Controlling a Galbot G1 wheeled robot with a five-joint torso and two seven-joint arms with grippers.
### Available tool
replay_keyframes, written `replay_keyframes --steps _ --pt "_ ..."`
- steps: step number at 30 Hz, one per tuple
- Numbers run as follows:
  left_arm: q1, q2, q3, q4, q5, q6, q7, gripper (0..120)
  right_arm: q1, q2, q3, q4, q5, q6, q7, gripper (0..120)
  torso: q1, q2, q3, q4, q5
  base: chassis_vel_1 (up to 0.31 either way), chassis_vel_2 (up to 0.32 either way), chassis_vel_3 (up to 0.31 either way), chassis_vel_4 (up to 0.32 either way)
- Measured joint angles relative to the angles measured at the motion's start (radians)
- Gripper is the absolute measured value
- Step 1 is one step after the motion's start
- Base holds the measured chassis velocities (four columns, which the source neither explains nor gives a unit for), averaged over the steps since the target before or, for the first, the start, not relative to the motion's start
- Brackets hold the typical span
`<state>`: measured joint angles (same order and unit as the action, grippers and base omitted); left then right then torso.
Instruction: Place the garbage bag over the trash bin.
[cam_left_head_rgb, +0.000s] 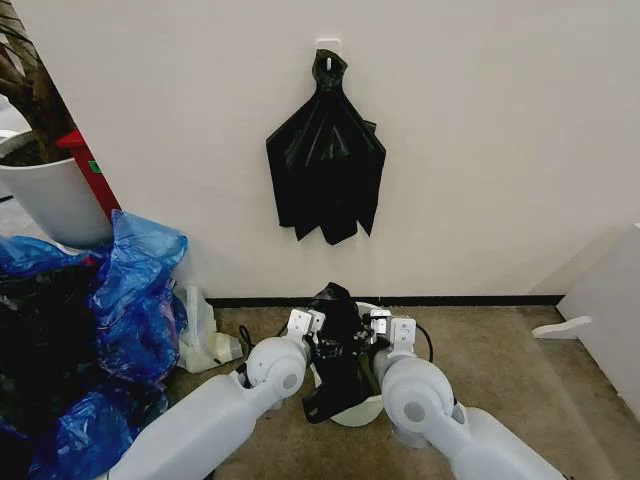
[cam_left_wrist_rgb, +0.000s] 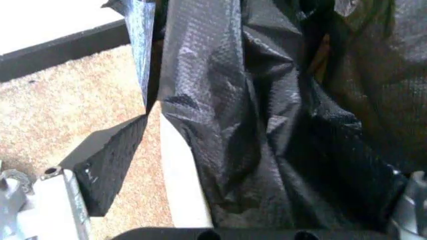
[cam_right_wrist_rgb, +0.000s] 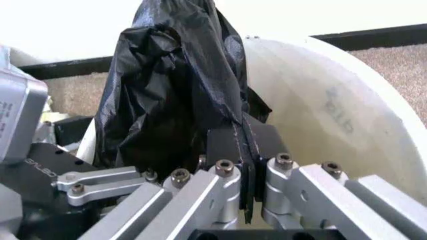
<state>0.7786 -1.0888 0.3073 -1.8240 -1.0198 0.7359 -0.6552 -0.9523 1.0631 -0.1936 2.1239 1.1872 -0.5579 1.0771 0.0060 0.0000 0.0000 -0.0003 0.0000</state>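
both grippers at the bin, bag gathered over the opening

head view: the left gripper (cam_left_head_rgb: 306, 322) and right gripper (cam_left_head_rgb: 392, 328) sit close together above the trash bin (cam_left_head_rgb: 358, 410), which stands on the carpet just below and between them. the garbage bag (cam_left_head_rgb: 338, 345) hangs bunched between the two, draped down the bin's near side.

left wrist view: black bag plastic lies directly ahead of the left gripper, spilling over the bin's pale rim (cam_left_wrist_rgb: 180, 170). i cannot tell how this gripper's fingers stand.

right wrist view: the right gripper's pads (cam_right_wrist_rgb: 230, 145) are pressed narrow together, pinching a fold of the bag, with the bin's white wall (cam_right_wrist_rgb: 333, 120) just beyond them.

judgement: the step in hand looks like opening the bag's mouth over the bin. the next move calls for closing the left gripper on the bag without letting the thin plastic slip.
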Motion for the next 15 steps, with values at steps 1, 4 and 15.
replay_keyframes --steps 1,4,15 --pt "0.0 0.0 0.0 0.0 0.0 0.0 0.0 97 0.0 0.0 0.0 0.0 0.0 0.0 0.0 0 0.0 0.0 0.0 0.0 0.0 0.0 0.0 0.0 0.0" --pt "0.004 -0.004 0.002 0.002 0.0 0.0 0.001 94 -0.001 -0.001 -0.001 0.0 0.0 0.0 0.0 0 0.0 0.0 0.0 0.0 0.0 0.0 0.0 0.0 0.0" --pt "0.012 -0.009 0.008 0.002 -0.012 -0.016 -0.022 51 -0.01 -0.006 0.001 0.002 -0.002 0.0 0.0 0 0.0 0.0 0.0 0.0 0.0001 0.0 0.0 0.0 0.0"
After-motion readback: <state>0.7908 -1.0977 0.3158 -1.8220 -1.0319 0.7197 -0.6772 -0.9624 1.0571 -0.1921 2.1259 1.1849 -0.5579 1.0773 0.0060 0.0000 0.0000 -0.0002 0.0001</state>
